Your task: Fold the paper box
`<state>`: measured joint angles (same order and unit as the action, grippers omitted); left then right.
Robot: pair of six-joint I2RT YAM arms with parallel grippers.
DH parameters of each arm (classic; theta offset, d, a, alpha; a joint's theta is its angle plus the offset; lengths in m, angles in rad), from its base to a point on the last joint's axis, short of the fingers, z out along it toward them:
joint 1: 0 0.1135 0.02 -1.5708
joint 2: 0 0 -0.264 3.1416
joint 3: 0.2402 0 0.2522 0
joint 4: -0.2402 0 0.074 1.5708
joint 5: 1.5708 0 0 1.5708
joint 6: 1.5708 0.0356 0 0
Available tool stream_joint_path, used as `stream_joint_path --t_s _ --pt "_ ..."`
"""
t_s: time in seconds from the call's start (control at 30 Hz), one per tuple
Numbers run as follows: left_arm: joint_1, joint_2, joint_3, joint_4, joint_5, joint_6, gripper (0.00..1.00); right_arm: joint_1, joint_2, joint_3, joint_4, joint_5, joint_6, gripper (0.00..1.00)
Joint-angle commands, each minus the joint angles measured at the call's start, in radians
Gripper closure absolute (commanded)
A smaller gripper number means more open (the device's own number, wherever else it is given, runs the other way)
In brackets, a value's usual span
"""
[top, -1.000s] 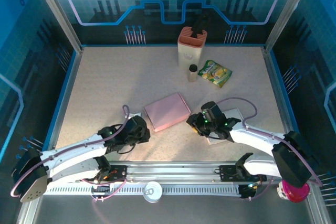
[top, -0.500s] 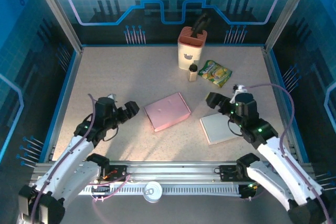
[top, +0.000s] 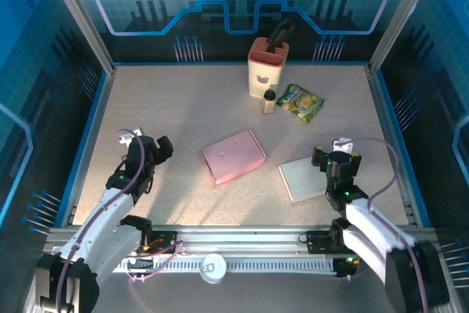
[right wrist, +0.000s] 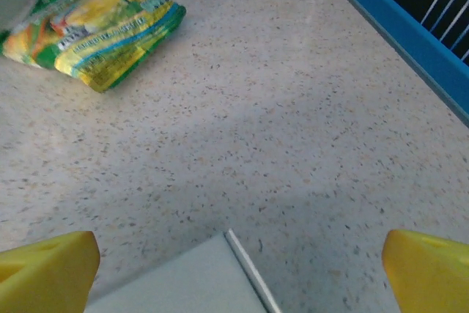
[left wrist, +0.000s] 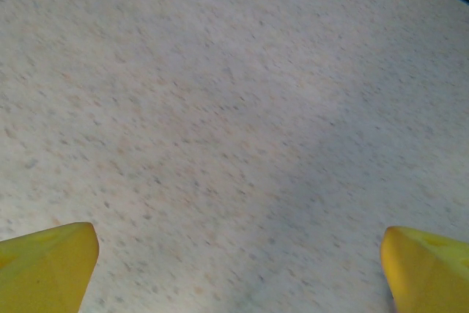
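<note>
The pink box [top: 233, 155] lies flat near the middle of the speckled worktop [top: 183, 100], turned at a slant, with nothing touching it. Just to its right, apart from it, lies a flat white panel [top: 306, 178], also at a slant; whether it is a folded box or a single sheet I cannot tell.

The right jaws sit at the panel's far right corner in the top view, at the end of the right arm [top: 366, 225]. They are spread wide: in the right wrist view the two yellow fingertips [right wrist: 45, 265] stand at the lower corners, and the corner of the panel [right wrist: 190, 284] shows low between them, its thin edge catching the light. Whether a fingertip touches the panel I cannot tell.

The left jaws are well to the left of the pink box, at the end of the left arm [top: 110, 207], over bare worktop. They too are spread wide, with the yellow fingertips [left wrist: 44, 262] far apart in the left wrist view and nothing between them.

Farther back stand a salmon-and-cream holder [top: 267, 67] with a dark handle sticking out of it and, just in front of it, a small dark-capped bottle [top: 269, 101]. A green-and-yellow snack bag [top: 300, 101] lies flat just right of the bottle, well ahead of the right jaws.
</note>
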<state>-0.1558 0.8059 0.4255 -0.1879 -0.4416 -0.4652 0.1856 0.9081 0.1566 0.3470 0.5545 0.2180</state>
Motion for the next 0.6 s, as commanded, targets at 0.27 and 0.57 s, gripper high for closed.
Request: stream_joint_path --t_s 0.27,0.57 --pt "0.1 0.333 -0.193 0.886 0.124 0.444 0.01 -0.1 0.58 0.001 0.965 -0.228 -0.166 0.0" --pt "0.116 0.536 -0.214 1.224 0.23 0.459 0.01 -0.09 0.617 -0.047 1.077 -0.291 -0.193 0.0"
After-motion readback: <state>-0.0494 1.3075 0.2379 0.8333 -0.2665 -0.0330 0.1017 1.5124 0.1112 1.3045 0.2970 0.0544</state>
